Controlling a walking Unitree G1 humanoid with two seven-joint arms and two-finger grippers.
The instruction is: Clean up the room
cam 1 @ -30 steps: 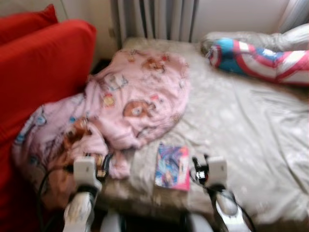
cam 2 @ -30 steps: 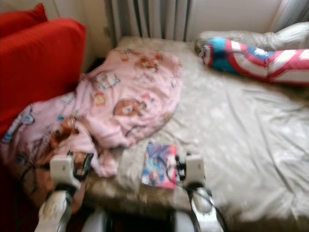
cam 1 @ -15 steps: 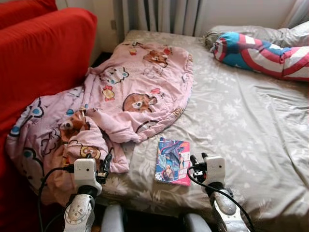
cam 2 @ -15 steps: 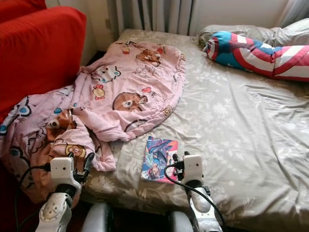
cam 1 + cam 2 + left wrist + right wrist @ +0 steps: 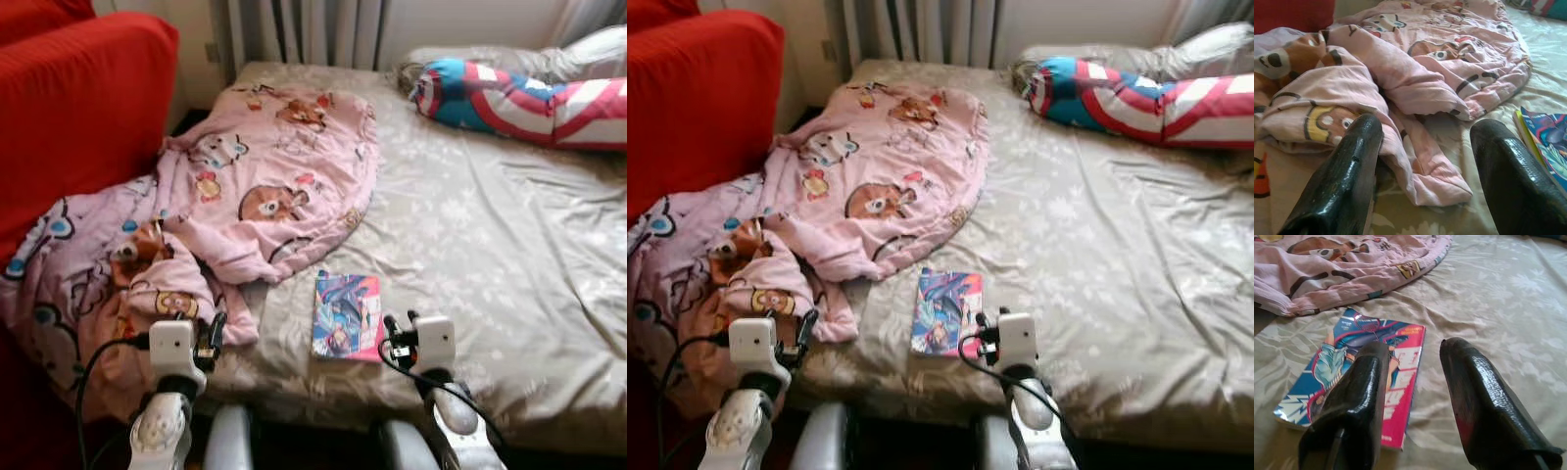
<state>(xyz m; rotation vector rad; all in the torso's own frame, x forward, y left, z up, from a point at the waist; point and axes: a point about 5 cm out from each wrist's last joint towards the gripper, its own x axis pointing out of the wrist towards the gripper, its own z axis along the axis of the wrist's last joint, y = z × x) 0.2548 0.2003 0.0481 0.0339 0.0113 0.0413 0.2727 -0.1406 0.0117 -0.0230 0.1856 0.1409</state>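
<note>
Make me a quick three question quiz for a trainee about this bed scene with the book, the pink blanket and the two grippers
1. True or false: the book lies closed, cover up, on the bed sheet.
2. Which gripper is nearer the book? A) left gripper B) right gripper
3. Fill in: the pink blanket is bunched on the robot's ____ side of the bed, by the red sofa.

Key
1. True.
2. B. The right gripper, fingers apart, hovers just beside the book; the left, also open, points at the blanket's crumpled edge.
3. Left.

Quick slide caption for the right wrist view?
Open right claw poised over a comic book lying on the bed.
</note>
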